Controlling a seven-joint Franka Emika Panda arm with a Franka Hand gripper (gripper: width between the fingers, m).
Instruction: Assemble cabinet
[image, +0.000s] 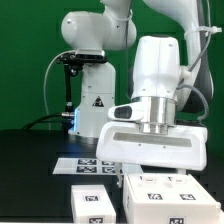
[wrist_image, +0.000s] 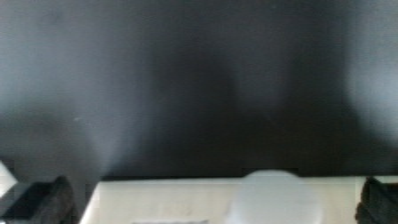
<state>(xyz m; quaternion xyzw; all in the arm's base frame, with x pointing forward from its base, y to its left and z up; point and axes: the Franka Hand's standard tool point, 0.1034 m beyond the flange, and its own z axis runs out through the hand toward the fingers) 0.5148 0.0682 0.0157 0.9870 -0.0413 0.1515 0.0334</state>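
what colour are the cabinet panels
The cabinet panels are white with small black-and-white square tags, clearest in the exterior view.

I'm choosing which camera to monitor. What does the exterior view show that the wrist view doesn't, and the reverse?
Only the exterior view: the white arm, the green backdrop, the marker board and the tags on the cabinet panels. Only the wrist view: both of the gripper's dark fingers, set wide apart, open. Both: the black table and a white surface under the gripper, probably a cabinet panel.
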